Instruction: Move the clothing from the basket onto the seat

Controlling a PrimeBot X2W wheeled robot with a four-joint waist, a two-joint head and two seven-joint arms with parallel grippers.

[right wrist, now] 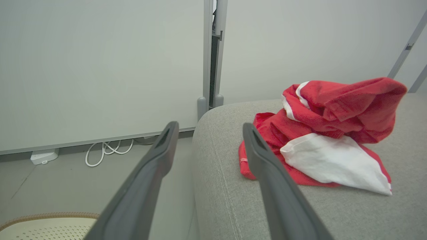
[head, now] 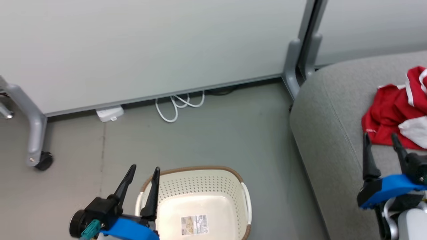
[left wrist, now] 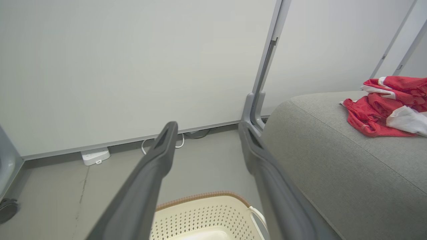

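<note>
Clothing (right wrist: 320,133) is cut off by the right edge in the head view, so its full spread isn't shown there. It's bunched in one heap, and where one garment ends and the other starts can't be made out. The basket (head: 196,183) is cut off at the bottom of the head view, near rim not visible. The left gripper (head: 145,167) covers part of its left rim and handle. The print on the label (head: 194,224) on the basket's bottom is too small to read. In the right wrist view only a sliver of basket rim and perforated wall shows at the bottom edge.

The heap sits on top of the seat (head: 330,133), a little in from the rounded edge that faces the basket, w/ the seat's seam line running between that edge and the cloth. Fabric is red and crumpled, w/ a white panel draped over the near side and thin white trim along a fold up top. One red fold stands up higher at the back.

Right gripper (head: 380,135) is over the seat, just in front of the heap, fingers spread apart w/ nothing between them. One tip overlaps the cloth's edge in the head view; contact can't be told. Left gripper is likewise spread wide, holding nothing, above the basket's left rim.

The basket stands on the grey floor (head: 217,133) beside the seat, its pale bottom showing.
</note>
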